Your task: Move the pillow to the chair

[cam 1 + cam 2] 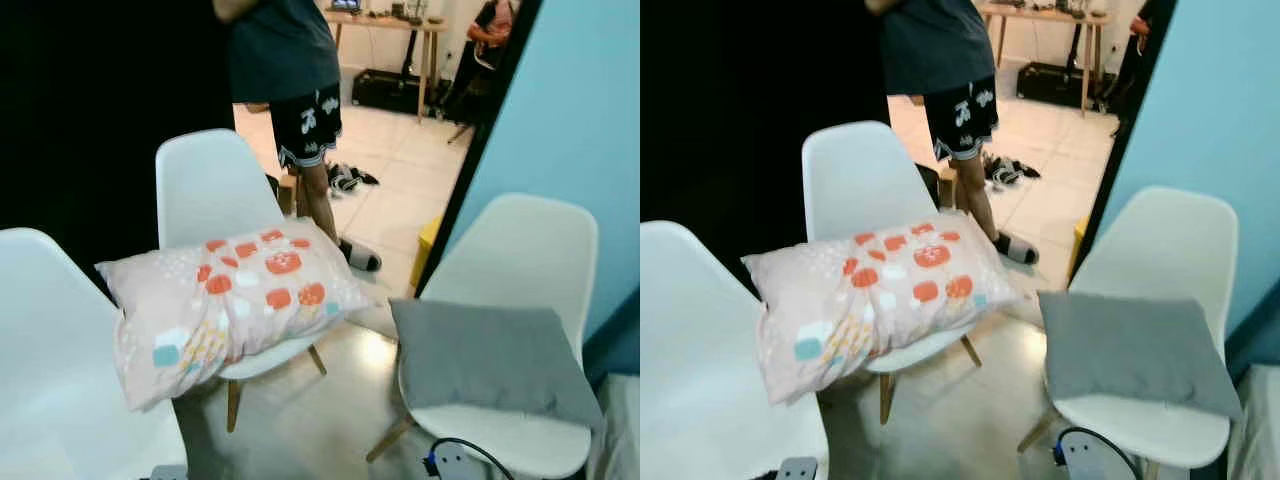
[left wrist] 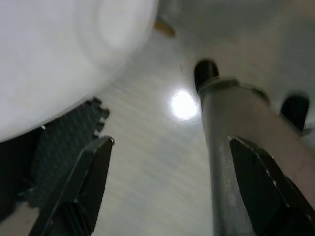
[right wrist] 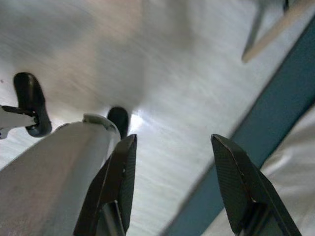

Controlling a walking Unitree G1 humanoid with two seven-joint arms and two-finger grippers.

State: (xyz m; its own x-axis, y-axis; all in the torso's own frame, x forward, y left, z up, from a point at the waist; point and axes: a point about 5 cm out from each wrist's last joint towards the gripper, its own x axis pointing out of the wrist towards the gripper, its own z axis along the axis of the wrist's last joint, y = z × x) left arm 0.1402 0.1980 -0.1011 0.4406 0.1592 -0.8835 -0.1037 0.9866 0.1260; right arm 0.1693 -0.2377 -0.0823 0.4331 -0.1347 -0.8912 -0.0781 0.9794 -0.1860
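Pink pillow with orange and white pattern lies across the seat of the middle white chair, one end overhanging toward the near-left chair. A third white chair stands to the right, carrying a grey cushion on its seat. A person stands behind the middle chair, feet near its back.

Left hand: fingers spread, holding nothing, pointed down at pale floor beside a white chair seat. Right hand: fingers also apart and empty, over the floor next to a teal bed frame edge.

Step in hand, as judged: approach and grasp; the pillow is not yet touched. Which chair is the target cannot be told from the task line; the near-left chair has a bare seat. To do it well, both hands should rise and close on opposite ends of the pillow, since it is soft and will sag from a single pinch. Lift clear of the chair back and keep away from the person.

The eye views give the pillow, chairs and person. The wrist views give finger spread, the robot's silver leg and a dark floor mat.
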